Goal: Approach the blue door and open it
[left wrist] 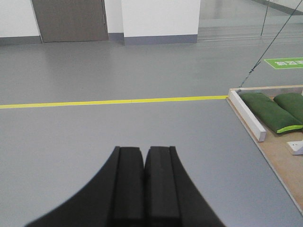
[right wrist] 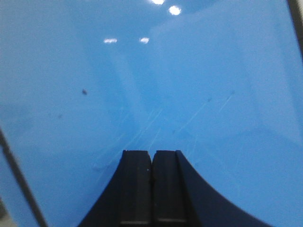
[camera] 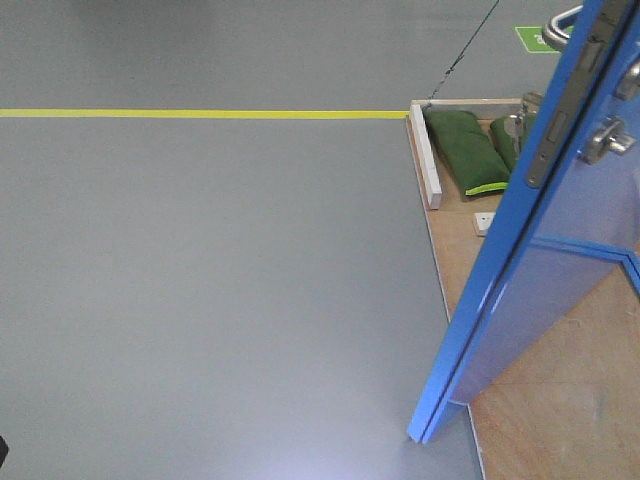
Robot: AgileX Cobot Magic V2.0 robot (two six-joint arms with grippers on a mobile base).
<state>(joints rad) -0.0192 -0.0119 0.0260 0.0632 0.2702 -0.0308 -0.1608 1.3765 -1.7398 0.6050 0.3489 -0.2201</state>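
The blue door stands swung open at the right of the front view, its narrow edge facing me and its bottom corner out over the grey floor. A silver lever handle shows on its far side and another on its near side. My right gripper is shut and empty, very close to the glossy blue door face, which fills the right wrist view. My left gripper is shut and empty, above bare grey floor left of the door's base.
The door stands on a wooden base with a white brace, green sandbags and a small white block. A yellow tape line crosses the grey floor. A grey door and a white pillar stand far behind.
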